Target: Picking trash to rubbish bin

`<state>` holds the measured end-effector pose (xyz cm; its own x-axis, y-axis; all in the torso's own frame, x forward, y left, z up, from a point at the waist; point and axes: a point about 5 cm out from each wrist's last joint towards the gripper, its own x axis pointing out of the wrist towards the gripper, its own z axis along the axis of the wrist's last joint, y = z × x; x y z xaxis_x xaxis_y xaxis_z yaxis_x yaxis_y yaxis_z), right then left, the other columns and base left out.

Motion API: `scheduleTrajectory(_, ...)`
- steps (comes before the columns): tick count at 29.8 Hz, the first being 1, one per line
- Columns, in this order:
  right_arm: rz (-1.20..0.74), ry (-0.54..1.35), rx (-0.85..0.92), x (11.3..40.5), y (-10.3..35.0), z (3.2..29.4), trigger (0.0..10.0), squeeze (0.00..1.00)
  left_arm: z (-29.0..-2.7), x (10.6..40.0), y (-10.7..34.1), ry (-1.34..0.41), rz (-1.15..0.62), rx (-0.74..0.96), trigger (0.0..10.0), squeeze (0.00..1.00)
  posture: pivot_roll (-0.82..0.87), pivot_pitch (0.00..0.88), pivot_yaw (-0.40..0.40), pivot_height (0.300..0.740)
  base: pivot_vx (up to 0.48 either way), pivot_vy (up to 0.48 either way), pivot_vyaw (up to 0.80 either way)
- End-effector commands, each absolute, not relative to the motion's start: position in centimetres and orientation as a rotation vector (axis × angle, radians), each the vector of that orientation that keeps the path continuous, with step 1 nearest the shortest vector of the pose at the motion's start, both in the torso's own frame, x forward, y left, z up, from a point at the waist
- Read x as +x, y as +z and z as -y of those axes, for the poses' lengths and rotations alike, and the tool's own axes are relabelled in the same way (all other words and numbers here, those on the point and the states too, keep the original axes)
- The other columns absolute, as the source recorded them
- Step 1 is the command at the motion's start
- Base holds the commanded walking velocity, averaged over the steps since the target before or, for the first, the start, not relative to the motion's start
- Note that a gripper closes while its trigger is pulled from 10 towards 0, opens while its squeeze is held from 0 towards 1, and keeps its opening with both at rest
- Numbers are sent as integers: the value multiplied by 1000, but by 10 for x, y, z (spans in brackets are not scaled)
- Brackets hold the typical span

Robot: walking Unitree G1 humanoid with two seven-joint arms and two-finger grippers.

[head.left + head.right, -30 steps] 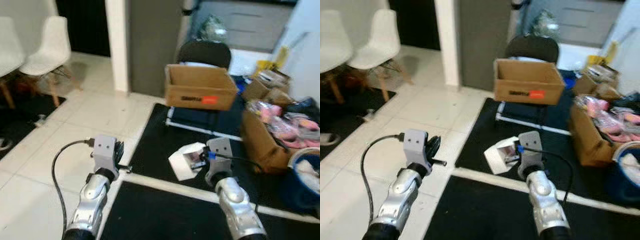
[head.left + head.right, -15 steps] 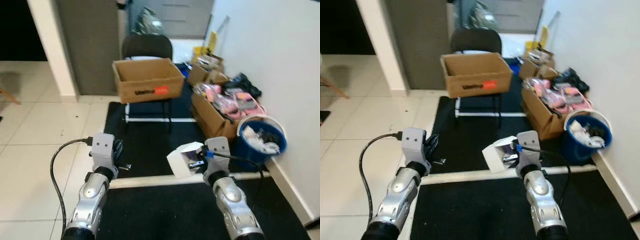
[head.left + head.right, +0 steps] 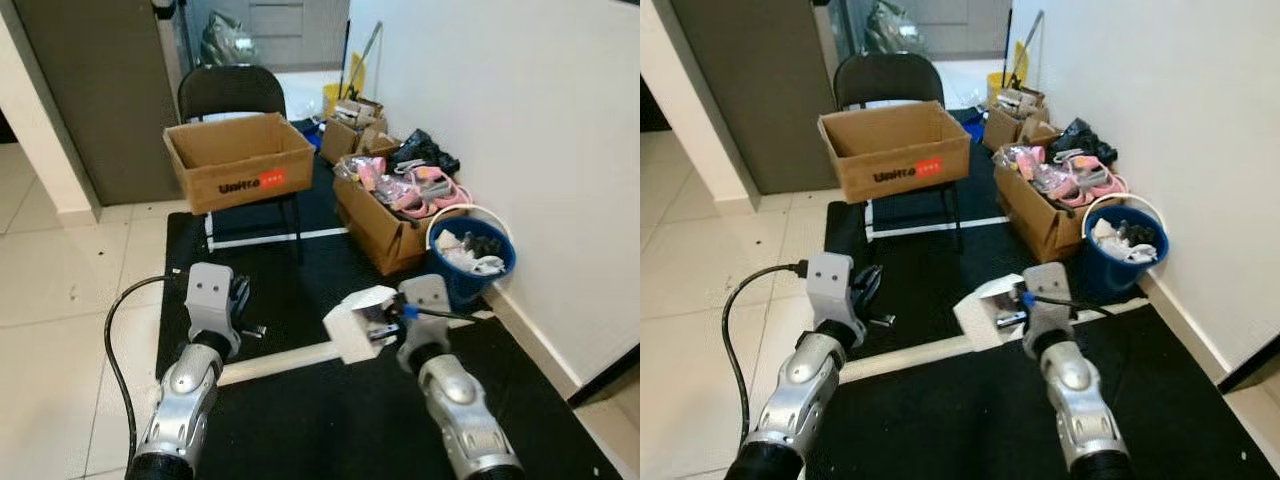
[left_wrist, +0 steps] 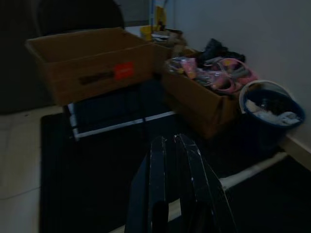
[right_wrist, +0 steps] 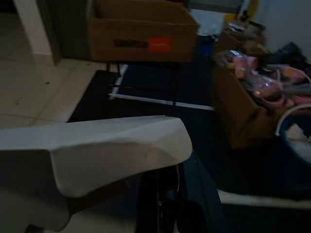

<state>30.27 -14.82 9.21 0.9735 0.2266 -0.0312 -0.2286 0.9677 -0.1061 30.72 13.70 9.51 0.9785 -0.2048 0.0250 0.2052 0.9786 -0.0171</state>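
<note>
A crumpled white paper carton (image 5: 92, 160) sits clamped in the right gripper (image 5: 167, 204), whose black fingers (image 5: 194, 194) press against it. Beyond, a brown cardboard box with a red label (image 5: 141, 31) rests on a chair. A second open box (image 5: 252, 92) holds pink items, and beside it shows a blue bucket's white handle (image 5: 294, 124).

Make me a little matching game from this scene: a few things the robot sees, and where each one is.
Things:
1. white paper trash
2. blue bucket
3. printed cardboard box
4. pink items

Places:
A. on the seat of the black chair
B. held in the right hand
C. on the floor by the white wall
D. piled in an open carton on the floor

Pairs: 1-B, 2-C, 3-A, 4-D
</note>
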Motion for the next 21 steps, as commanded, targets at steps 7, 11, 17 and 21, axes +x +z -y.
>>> scheduleTrajectory(7, -18, 234, -119, 301, 91, 151, 10000, 0, -136, 305, 95, -217, 26, -34, 10000, 0, -34, 65, 15, 740, 347, 0, 0)
scheduleTrajectory(11, -19, 235, -119, 301, 90, 151, 10000, 0, -135, 306, 96, -220, 28, -37, 10000, 0, -35, 64, 15, 740, 375, 0, 0)
scheduleTrajectory(17, -23, 239, -120, 300, 89, 150, 10000, 0, -135, 306, 97, -225, 29, -35, 10000, 0, -34, 63, 17, 740, 381, 0, 0)
scheduleTrajectory(21, -27, 243, -123, 300, 88, 150, 10000, 0, -135, 305, 96, -227, 27, -32, 10000, 0, -33, 62, 16, 740, 383, 0, 0)
